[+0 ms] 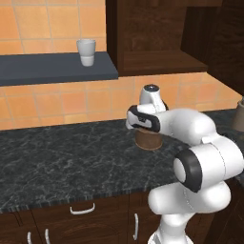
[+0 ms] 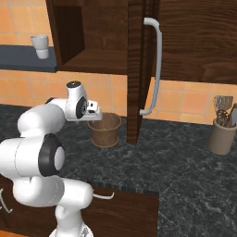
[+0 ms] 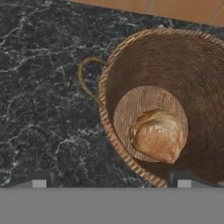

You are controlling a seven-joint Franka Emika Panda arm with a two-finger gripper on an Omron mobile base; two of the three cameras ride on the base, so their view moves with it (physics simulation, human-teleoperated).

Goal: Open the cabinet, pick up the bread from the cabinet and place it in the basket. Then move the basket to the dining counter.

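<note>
Dark-brown wood: the cabinet (image 2: 99,34) hangs open above the black veined counter (image 1: 62,157). On it stands the basket (image 2: 105,131), the bread (image 3: 157,135) lying inside, beneath the released, wide-open gripper (image 3: 109,181).

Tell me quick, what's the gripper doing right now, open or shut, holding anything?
Gripper: open, holding nothing; it hangs over the basket, where the bread lies on the bottom.

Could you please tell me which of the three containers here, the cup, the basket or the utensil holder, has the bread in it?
The woven basket on the black counter; the bread lies on its bottom.
</note>
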